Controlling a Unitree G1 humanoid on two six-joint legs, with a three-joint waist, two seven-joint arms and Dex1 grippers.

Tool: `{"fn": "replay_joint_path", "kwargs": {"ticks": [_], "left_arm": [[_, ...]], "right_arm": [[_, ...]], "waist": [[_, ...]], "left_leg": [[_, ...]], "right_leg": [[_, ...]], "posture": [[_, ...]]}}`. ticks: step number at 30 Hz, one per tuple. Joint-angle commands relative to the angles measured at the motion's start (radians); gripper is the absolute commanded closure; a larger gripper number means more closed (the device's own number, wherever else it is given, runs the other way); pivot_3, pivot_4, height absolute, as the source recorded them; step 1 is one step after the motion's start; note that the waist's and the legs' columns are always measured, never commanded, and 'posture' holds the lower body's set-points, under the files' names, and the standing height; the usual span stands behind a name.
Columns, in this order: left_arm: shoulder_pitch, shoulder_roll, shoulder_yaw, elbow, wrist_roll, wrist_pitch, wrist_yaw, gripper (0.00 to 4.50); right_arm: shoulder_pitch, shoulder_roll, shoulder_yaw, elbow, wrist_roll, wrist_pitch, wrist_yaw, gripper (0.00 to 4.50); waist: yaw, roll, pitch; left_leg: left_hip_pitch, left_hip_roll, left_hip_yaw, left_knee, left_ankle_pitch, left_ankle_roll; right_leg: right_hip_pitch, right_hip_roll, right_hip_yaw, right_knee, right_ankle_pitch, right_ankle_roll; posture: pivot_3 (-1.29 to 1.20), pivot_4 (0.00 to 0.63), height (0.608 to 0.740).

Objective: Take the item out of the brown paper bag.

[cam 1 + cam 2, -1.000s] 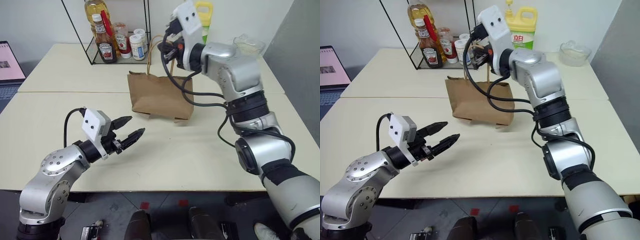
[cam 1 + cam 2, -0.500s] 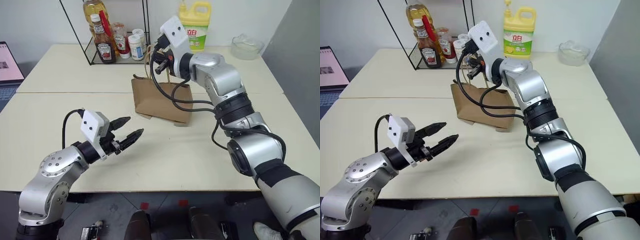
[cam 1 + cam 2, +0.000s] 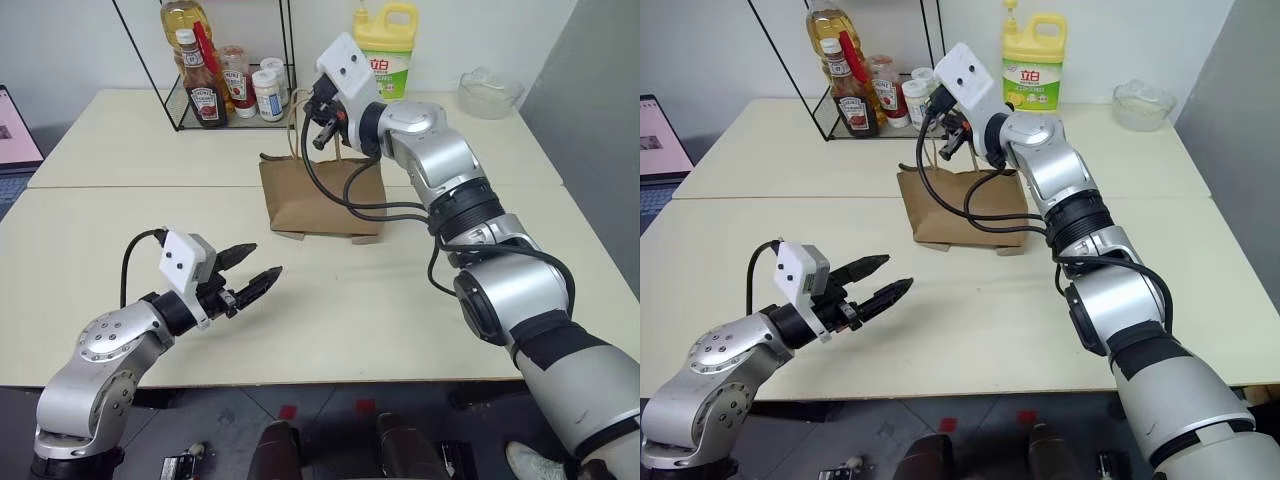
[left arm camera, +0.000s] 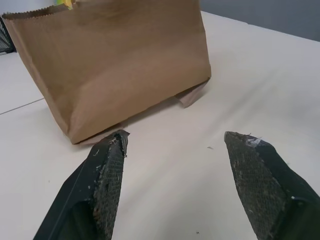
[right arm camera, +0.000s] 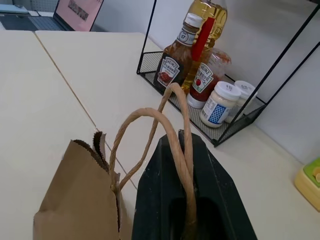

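Observation:
The brown paper bag [image 3: 320, 195] stands upright on the near table, its top edge open. The right gripper [image 3: 320, 125] hovers just above the bag's top, shut on the bag's tan cord handles [image 5: 150, 114], which loop up and run between its black fingers [image 5: 165, 165]. The left gripper [image 3: 262, 260] is open and holds nothing. It sits low over the near table, in front of and to the left of the bag, pointing at the bag [image 4: 115, 60]. The item is hidden inside the bag.
Behind the bag stands a black wire rack [image 3: 230, 110] holding ketchup bottles [image 3: 205, 95], an oil bottle and jars. A yellow detergent jug [image 3: 385, 45] and a clear bowl [image 3: 490, 92] sit at the back right. A laptop [image 3: 12, 125] is at the far left.
The right wrist has rolled while keeping hold of the handles, and the bag, tilted half a second ago, now stands squarer. The left gripper has stayed open and about still.

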Motion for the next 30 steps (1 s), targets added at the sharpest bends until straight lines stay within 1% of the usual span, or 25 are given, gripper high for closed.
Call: {"fn": "replay_joint_path", "kwargs": {"ticks": [1,5,9,10,12,18,19,21,26,30], "left_arm": [[-0.018,0.007,0.008,-0.032,-0.004,-0.017,0.004,1.22],[-0.029,0.003,-0.004,-0.036,-0.003,-0.014,0.006,1.22],[-0.029,0.001,-0.007,-0.034,-0.002,-0.019,0.003,1.22],[-0.029,0.000,-0.008,-0.032,-0.001,-0.021,0.002,1.22],[-0.030,-0.001,-0.009,-0.029,0.000,-0.024,0.000,1.22],[-0.033,-0.005,-0.014,-0.022,0.001,-0.028,-0.001,1.22],[-0.034,-0.007,-0.015,-0.022,0.002,-0.028,0.001,1.22],[-0.035,-0.010,-0.017,-0.023,0.003,-0.027,0.005,1.22],[-0.048,-0.012,-0.015,-0.022,0.003,-0.021,0.011,1.22],[-0.076,-0.013,-0.017,-0.010,-0.004,-0.020,0.011,1.22]], "right_arm": [[-0.055,0.002,0.000,-0.008,-0.020,-0.083,0.018,4.47],[-0.046,0.001,0.014,0.005,-0.048,-0.114,0.025,4.47],[-0.031,0.001,0.011,-0.016,-0.054,-0.089,0.048,4.47],[-0.027,-0.001,0.009,-0.020,-0.055,-0.083,0.049,4.30],[-0.021,-0.004,0.004,-0.027,-0.052,-0.069,0.055,3.87],[0.011,-0.033,0.000,-0.090,-0.046,-0.022,0.092,1.84],[0.030,-0.051,0.000,-0.133,-0.041,0.000,0.113,1.43],[0.078,-0.092,0.000,-0.248,-0.025,0.055,0.167,0.78],[0.235,-0.210,-0.022,-0.607,0.052,0.268,0.271,0.78],[0.389,-0.332,-0.066,-0.911,0.138,0.461,0.309,0.78]], "waist": [[-0.004,0.000,0.000],[-0.007,0.000,0.000],[-0.008,0.000,0.000],[-0.008,0.000,0.000],[-0.008,0.000,0.000],[-0.007,0.000,0.000],[-0.007,0.000,0.000],[-0.005,0.000,0.000],[-0.004,0.000,0.000],[-0.001,0.000,0.000]], "left_leg": [[0.000,0.000,0.000,0.000,0.000,0.000],[0.000,0.000,0.000,0.000,0.000,0.000],[0.000,0.000,0.000,0.000,0.000,0.000],[0.000,0.000,0.000,0.000,0.000,0.000],[0.000,0.000,-0.001,0.000,0.000,0.000],[0.000,0.000,-0.001,0.000,0.000,0.000],[0.000,0.000,-0.001,0.000,0.000,0.000],[0.000,0.000,-0.001,0.000,0.000,0.000],[0.000,0.000,-0.003,0.000,0.000,0.000],[-0.001,-0.001,-0.004,0.001,0.000,0.000]], "right_leg": [[0.000,0.000,0.000,0.000,0.000,0.000],[0.000,0.000,0.000,0.000,0.000,0.000],[0.000,0.000,0.000,0.000,0.000,0.000],[0.000,0.000,0.000,0.000,0.000,0.000],[0.000,0.000,0.000,0.000,0.000,0.000],[0.000,0.000,-0.001,0.000,0.000,0.000],[0.000,0.000,-0.001,0.000,0.000,0.000],[0.001,0.000,-0.001,0.000,0.000,0.000],[0.001,-0.001,-0.003,0.000,0.000,0.000],[0.002,-0.001,-0.004,0.000,0.000,0.000]], "posture": [[0.00,0.150,0.740],[0.00,0.150,0.740],[0.00,0.150,0.740],[0.00,0.150,0.740],[0.00,0.150,0.740],[0.00,0.150,0.740],[0.00,0.150,0.740],[0.00,0.150,0.740],[0.00,0.150,0.740],[0.00,0.150,0.740]]}}
